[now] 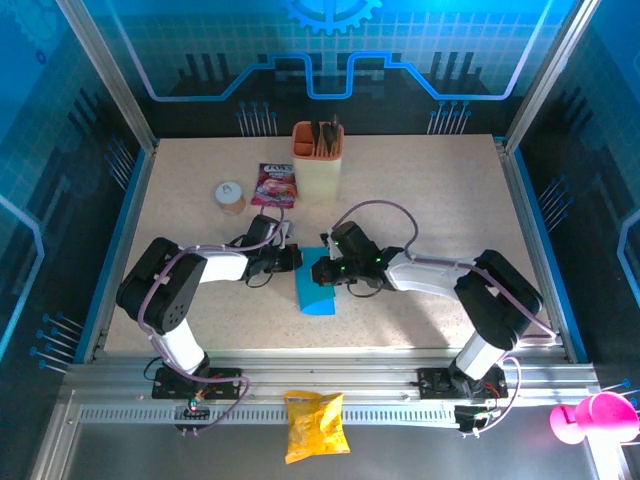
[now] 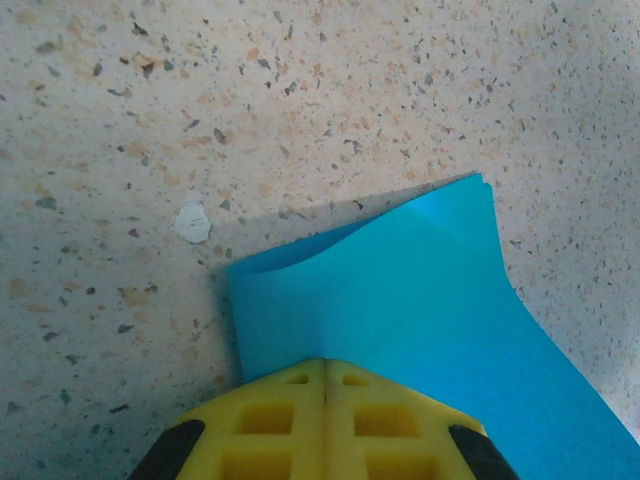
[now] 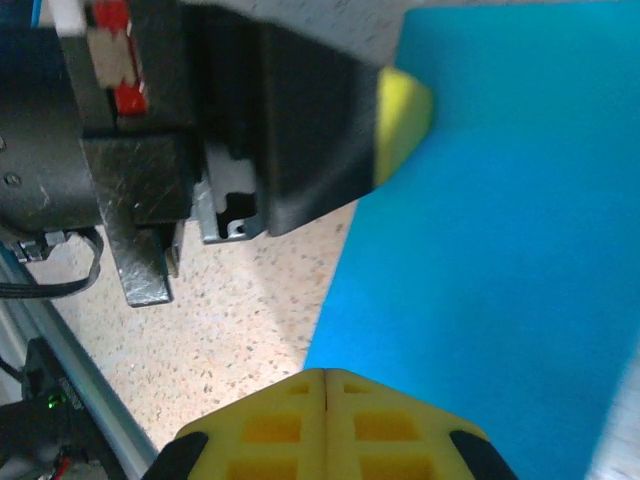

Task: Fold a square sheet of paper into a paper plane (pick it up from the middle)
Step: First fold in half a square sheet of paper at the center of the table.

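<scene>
Square sheet of paper (image 1: 318, 292), thin and bright blue, folded into a narrow strip and lying at the middle of the pale speckled desk (image 1: 430, 190), its long axis running from far to near. Both arms converge on its far end, and their dark wrists flank that end in the overhead view.

Left jaws: pressed together, seam shut. Their yellow fingertips (image 2: 280, 415) bear on the left edge of the paper (image 2: 420, 320), whose upper layer bows up in a soft curl and casts a shadow on the desk (image 2: 150, 120). A small white fleck (image 2: 190, 222) lies on the bare surface just beside that curl.

Right jaws: likewise pressed together. Their yellow fingertips (image 3: 270, 425) sit at the paper's (image 3: 500, 250) left edge. Opposite them, one yellow fingertip (image 3: 402, 120) of the left jaws touches the same edge, and the black body behind it blocks the upper left of this view. Whether either pair has a layer nipped in its seam cannot be told.

Surroundings, all well apart from the paper:
- A tall beige cup (image 1: 318, 165) with an orange rim holds dark utensils at far centre.
- A flat pink-purple packet (image 1: 273, 185) lies just to its left.
- A small round pale-lidded jar (image 1: 231, 197) stands further left.
- A crumpled yellow snack bag (image 1: 315, 425) rests on the metal rail in front of the arm bases.
- A pink plastic cup (image 1: 592, 417) sits at the near right corner, off the desk.
</scene>
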Tool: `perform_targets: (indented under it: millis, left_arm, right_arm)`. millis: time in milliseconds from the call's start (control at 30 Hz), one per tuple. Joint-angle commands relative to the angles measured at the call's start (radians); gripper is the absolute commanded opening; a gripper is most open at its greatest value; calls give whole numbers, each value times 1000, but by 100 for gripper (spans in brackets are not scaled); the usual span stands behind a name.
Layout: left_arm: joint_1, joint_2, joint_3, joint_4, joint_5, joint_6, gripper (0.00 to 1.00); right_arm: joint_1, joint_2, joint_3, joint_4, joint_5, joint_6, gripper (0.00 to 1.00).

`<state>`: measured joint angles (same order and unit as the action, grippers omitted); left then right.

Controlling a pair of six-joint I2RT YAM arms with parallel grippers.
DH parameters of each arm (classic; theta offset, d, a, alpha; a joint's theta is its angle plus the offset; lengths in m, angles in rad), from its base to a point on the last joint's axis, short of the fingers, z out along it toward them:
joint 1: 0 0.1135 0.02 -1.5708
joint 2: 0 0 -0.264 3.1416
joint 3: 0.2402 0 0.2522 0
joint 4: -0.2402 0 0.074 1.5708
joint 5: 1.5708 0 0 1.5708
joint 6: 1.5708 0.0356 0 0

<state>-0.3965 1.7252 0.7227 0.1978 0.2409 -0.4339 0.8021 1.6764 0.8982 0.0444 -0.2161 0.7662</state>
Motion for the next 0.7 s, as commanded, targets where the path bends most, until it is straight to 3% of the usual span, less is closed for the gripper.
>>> perform_targets:
  millis: [0, 467, 667]
  left_arm:
    - [7, 10, -20, -18, -7, 34, 0]
    - [8, 35, -17, -4, -5, 28, 0]
    - [8, 48, -25, 8, -6, 21, 0]
  right_arm:
    - [35, 61, 36, 60, -53, 14, 0]
    - [87, 248, 61, 148, -76, 60, 0]
    - [135, 248, 21, 128, -43, 50, 0]
